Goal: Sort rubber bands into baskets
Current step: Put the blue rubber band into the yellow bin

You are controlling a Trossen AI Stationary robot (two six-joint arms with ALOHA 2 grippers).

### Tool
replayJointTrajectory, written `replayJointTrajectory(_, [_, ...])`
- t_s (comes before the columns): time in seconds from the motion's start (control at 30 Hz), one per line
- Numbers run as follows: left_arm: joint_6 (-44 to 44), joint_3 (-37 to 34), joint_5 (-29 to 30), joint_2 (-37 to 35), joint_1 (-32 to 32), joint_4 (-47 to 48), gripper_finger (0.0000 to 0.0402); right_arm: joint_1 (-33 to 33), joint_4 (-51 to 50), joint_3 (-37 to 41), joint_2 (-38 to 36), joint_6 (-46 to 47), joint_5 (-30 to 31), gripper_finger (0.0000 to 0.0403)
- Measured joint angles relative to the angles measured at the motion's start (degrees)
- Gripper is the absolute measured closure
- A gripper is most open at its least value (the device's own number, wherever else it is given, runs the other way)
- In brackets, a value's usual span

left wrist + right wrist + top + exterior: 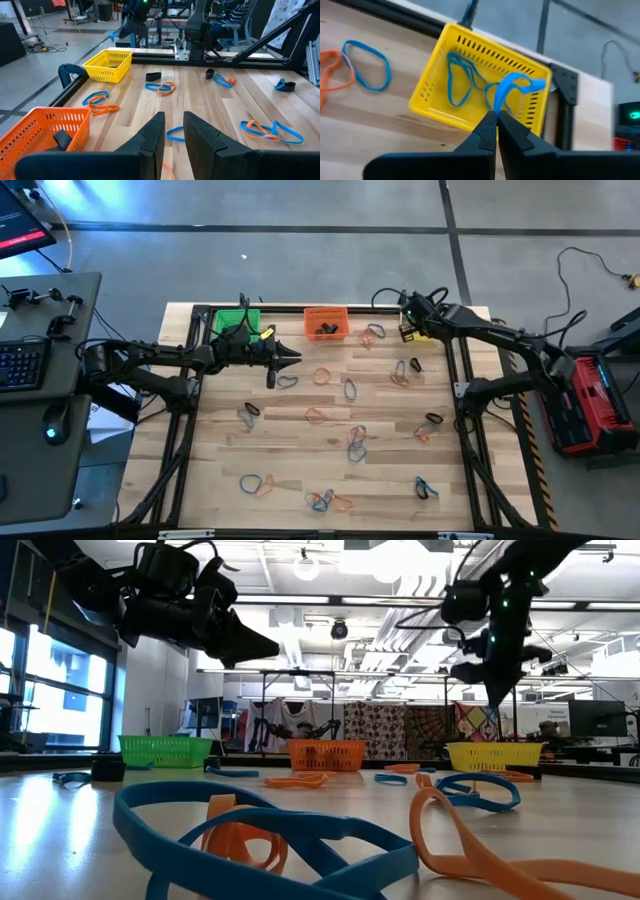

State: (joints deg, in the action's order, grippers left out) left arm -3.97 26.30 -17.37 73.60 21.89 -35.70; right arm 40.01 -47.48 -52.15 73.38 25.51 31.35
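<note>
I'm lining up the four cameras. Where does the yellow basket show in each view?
High view: yellow basket at the far edge, mostly under the right gripper.
Low view: right of centre.
Left wrist view: upper left.
Right wrist view: centre.
Shared landmark: orange basket.

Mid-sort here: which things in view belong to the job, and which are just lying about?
Job: loose rubber bands; green basket; orange basket; yellow basket; blue band pinched in right gripper.
Lying about: keyboard; red case; floor cable.
</note>
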Motion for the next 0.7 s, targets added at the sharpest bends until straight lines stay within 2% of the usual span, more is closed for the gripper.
replayJointTrajectory(0.43, [0.44,0.0,0.0,0.0,-0.02,-0.09,0.0342,6.83,18.25,13.29,0.0,-2.28,-8.26,0.0403])
replayJointTrajectory(0.7, [0.79,0.0,0.0,0.0,-0.02,-0.22,0.0342,7.65,20.52,15.88,0.0,-3.26,-9.69,0.0403])
